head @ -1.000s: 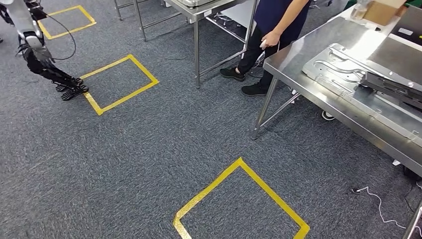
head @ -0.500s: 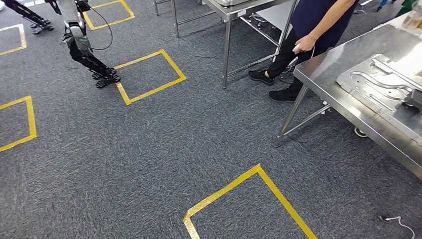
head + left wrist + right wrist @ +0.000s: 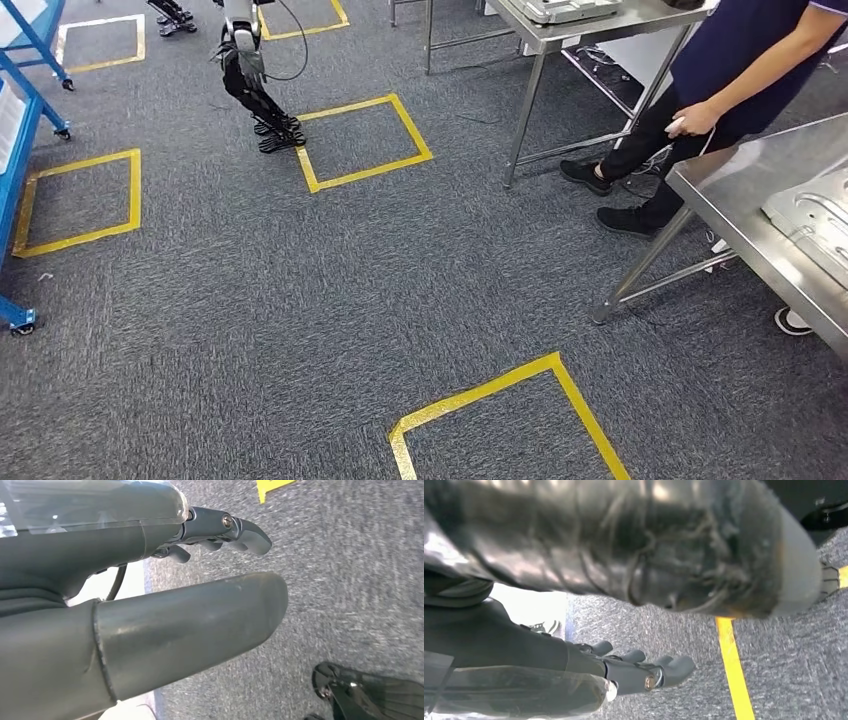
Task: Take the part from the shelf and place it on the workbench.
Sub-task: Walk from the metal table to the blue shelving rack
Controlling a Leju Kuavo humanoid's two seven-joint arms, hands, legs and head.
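Clearly it faces open carpet, both hands hanging empty: left hand (image 3: 200,580) and right hand (image 3: 624,670) with fingers loosely apart. No part visible; a blue shelf (image 3: 20,150) stands left, the workbench (image 3: 750,215) right. It should square up to the shelf before reaching.

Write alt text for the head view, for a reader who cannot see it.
Grey carpet marked with yellow tape squares. At right, a person stands beside a steel workbench; another robot's legs stand near the top, a blue shelf frame at left.
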